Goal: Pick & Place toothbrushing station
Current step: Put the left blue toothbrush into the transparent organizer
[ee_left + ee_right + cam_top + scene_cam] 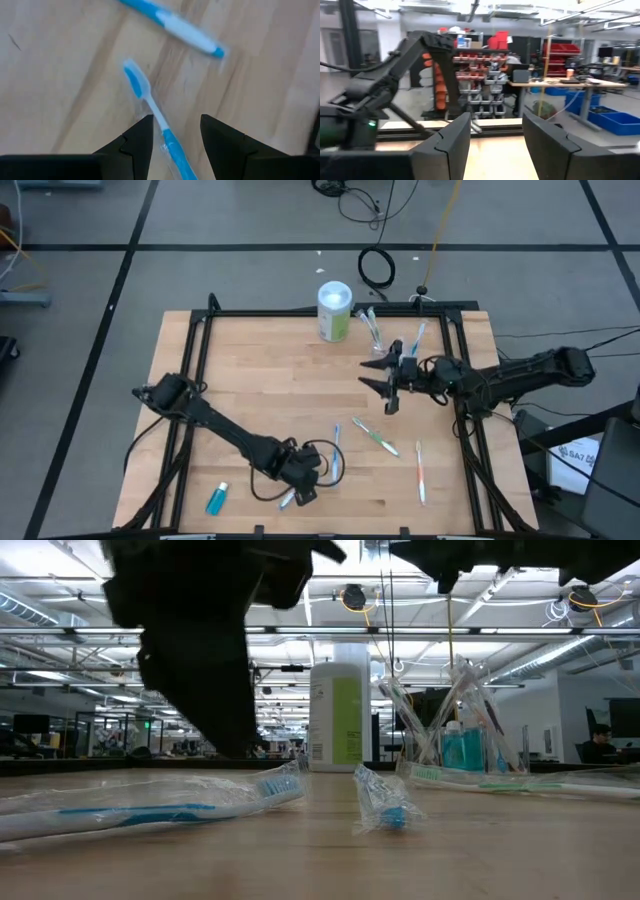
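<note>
Now the left gripper [172, 135] hangs over a blue toothbrush [152, 107], fingers apart (one each side), ready to pinch it. The right gripper [388, 377] waits open, away from the cup [373, 328].

Light: bright, even, from ceiling strip lamps [420, 635].
Shadows: faint on the table [260, 380].
Blur: left wrist view soft.

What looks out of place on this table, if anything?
Several toothbrushes lie scattered flat on the table instead of standing in the clear cup: a green one, an orange one, and a blue one between the open fingers of the left gripper. A teal tube lies apart.
</note>
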Tool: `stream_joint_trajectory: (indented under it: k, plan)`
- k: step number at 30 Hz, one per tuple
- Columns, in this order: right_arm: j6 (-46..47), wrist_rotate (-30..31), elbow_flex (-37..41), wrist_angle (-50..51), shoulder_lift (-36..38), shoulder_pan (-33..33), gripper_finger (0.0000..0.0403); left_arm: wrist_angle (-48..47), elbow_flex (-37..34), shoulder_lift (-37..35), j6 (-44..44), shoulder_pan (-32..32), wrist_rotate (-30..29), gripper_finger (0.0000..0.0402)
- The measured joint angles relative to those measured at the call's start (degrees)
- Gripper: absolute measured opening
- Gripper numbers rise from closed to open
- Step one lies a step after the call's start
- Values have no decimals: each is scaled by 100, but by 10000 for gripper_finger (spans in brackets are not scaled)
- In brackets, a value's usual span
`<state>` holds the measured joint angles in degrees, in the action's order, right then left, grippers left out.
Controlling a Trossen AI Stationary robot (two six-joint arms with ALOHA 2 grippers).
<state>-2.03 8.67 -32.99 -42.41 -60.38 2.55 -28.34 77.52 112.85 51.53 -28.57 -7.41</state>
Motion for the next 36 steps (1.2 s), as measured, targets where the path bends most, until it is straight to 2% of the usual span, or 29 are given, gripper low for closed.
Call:
stream_joint_trajectory:
  k: [4, 13, 16, 20, 26, 28, 32, 36]
  plan:
    - [-6, 2, 0, 103, 0, 273, 171, 37, 0, 276, 105, -56, 11, 168]
    - [-201, 15, 0, 83, 2, 470, 171, 97, 11, 491, -625, 57, -192, 163]
    - [-209, 17, 0, 73, 2, 470, 171, -10, 11, 495, -801, 123, -235, 135]
    - [-209, 20, 0, 65, 2, 470, 171, -199, 11, 495, -1265, 219, -217, 77]
    - [-186, 20, 0, 71, 2, 470, 171, -217, 9, 496, -1350, 429, -330, 11]
    - [0, 22, 0, 193, 17, 470, 171, -125, 5, 508, -1421, 485, -564, 13]
    - [537, 31, 0, 951, 367, 469, 171, -50, -16, 429, -1397, 564, -1051, 42]
    - [321, 46, 0, 2206, 973, 468, 171, -42, -23, 13, -1479, 620, -1428, 44]
